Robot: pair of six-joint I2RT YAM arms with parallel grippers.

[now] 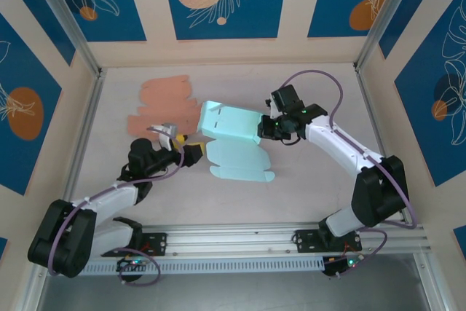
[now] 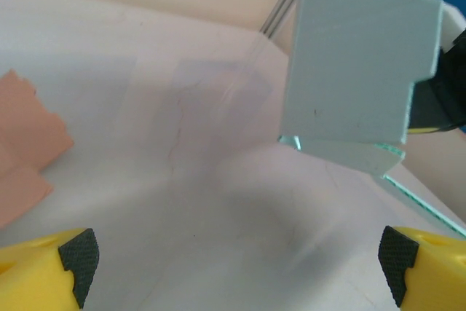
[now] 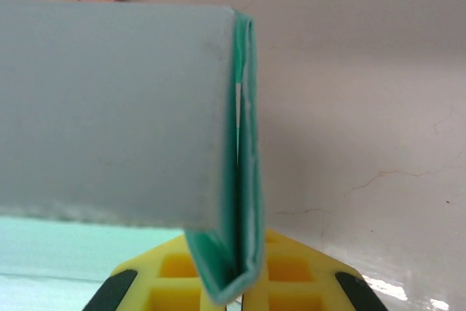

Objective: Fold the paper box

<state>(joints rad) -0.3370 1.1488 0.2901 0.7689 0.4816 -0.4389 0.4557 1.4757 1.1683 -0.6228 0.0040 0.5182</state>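
Note:
The teal paper box [image 1: 234,143] is held up above mid-table, its far panel folded up and its near half flat. My right gripper [image 1: 268,129] is shut on that raised panel's right edge. In the right wrist view the doubled teal edge [image 3: 244,238] stands pinched between the yellow fingers [image 3: 306,282], and the panel [image 3: 116,107] spreads to the left. My left gripper [image 1: 188,146] is open just left of the box and touches nothing. In the left wrist view its black pads [image 2: 79,261] sit far apart, with the raised teal panel [image 2: 360,56] ahead to the right.
A flat orange paper blank [image 1: 166,107] lies at the back left, seen as the orange blank [image 2: 25,143] in the left wrist view. The walls and metal posts [image 1: 69,20] close in the table. Bare tabletop [image 1: 306,180] lies at the front right.

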